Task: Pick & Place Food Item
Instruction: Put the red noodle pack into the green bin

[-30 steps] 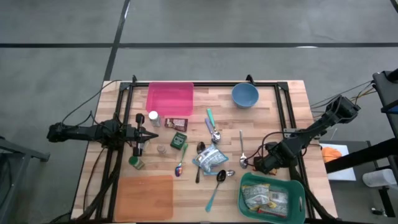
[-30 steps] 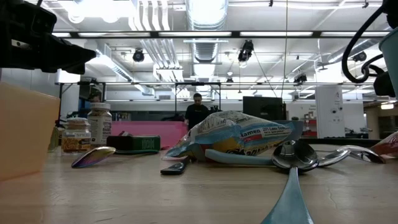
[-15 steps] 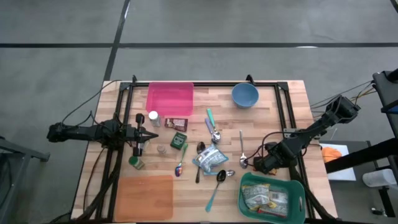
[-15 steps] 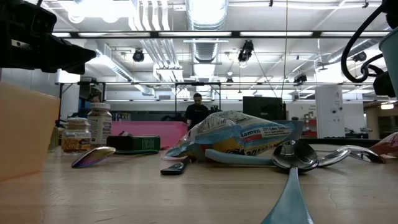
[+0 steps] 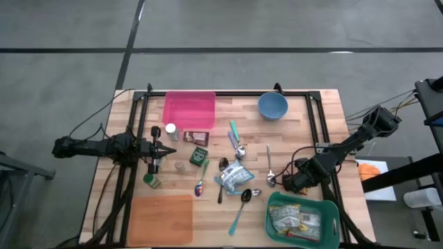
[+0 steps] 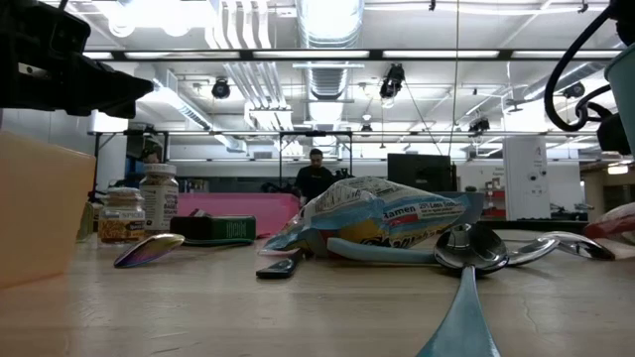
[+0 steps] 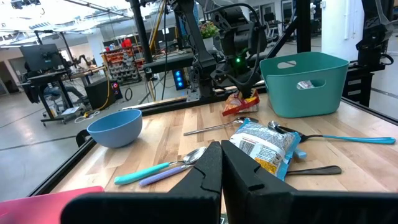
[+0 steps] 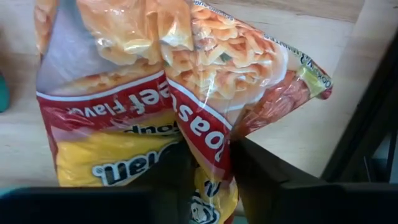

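Filling the lower middle of the shot is the wooden table [image 5: 318,111], crowded with kitchen clutter. On it sits the pink tray [image 5: 189,109] at the far edge, and along the near edge the orange cutting board [image 5: 160,219] on the left side and the teal basket [image 5: 302,220] on the right, packets already lying inside it. Blue bowl [image 5: 273,105] sits up at the far edge, well apart from the tray. Middle of the table, a blue ramen packet [image 5: 233,177] lies flat among scattered spoons.

Now the action: the right gripper [image 5: 287,183] is down low at the table, just beside the basket's far rim, and its fingers [image 8: 264,171] are pinched on the red and yellow noodle packet [image 8: 168,93]. From the right wrist you see the crinkled wrapper squeezed between the two dark fingers, wood beneath it. From the left wrist view that same packet shows under the right gripper, near the basket.

Over on the left side, the left gripper [image 5: 168,148] waits above the small jars, fingers [image 7: 208,171] pressed together on nothing.
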